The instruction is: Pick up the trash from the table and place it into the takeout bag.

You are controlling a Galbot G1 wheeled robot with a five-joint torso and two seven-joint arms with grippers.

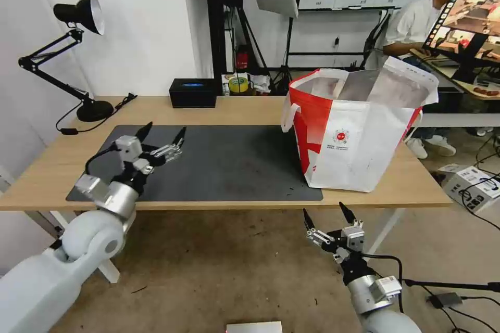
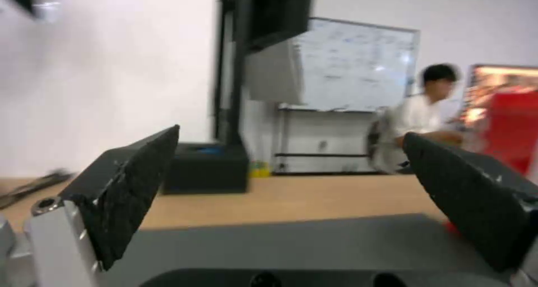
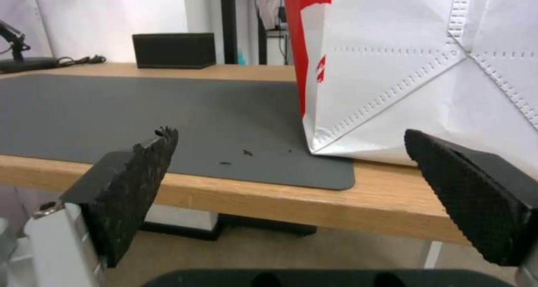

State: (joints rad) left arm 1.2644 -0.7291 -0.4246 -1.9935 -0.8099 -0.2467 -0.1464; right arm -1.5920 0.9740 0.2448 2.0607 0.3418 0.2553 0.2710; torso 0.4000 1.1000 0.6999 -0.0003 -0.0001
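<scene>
Takeout bag [image 1: 359, 135] stands on table [image 1: 250, 109]; both jaws empty.

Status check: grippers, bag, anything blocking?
Left gripper open, over mat. Right gripper open, in front of table edge. Takeout bag upright, mouth open. Nothing blocking.

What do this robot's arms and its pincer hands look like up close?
Both arms are smooth, rounded pale grey shells ending in silver metal wrists. The left gripper and right gripper each have two pointed black fingers with rough textured pads on silver brackets. Black cables loop beside each wrist.
</scene>
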